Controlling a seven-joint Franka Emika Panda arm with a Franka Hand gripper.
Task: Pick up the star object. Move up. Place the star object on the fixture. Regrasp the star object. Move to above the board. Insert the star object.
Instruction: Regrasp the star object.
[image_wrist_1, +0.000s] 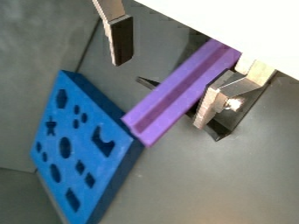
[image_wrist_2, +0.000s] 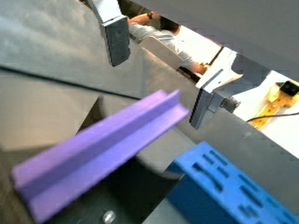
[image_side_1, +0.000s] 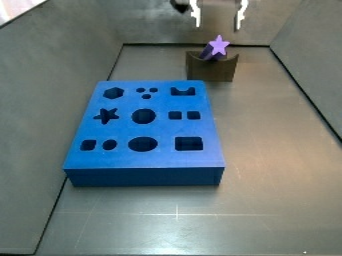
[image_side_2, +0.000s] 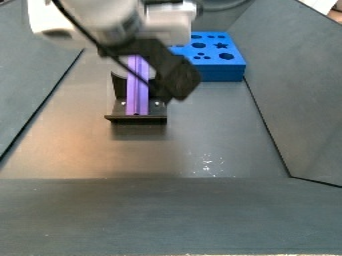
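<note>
The purple star object (image_side_1: 217, 46) lies in the notch of the dark fixture (image_side_1: 214, 68) at the back of the floor, one star-shaped end facing a side view. My gripper (image_side_1: 219, 13) is open just above it, one finger on each side, not touching it. In both wrist views the star object (image_wrist_1: 176, 92) (image_wrist_2: 105, 149) runs below the gap between the silver fingers (image_wrist_1: 119, 39) (image_wrist_2: 115, 39), closer to one of them. In a side view the gripper (image_side_2: 167, 68) covers the star object's (image_side_2: 140, 85) far part. The blue board (image_side_1: 144, 130) lies flat in front of the fixture.
The board also shows in a wrist view (image_wrist_1: 82, 144) and in a side view (image_side_2: 214, 55). Grey walls enclose the floor on all sides. The fixture's base plate (image_side_2: 138, 120) sticks out at the near end of the star object.
</note>
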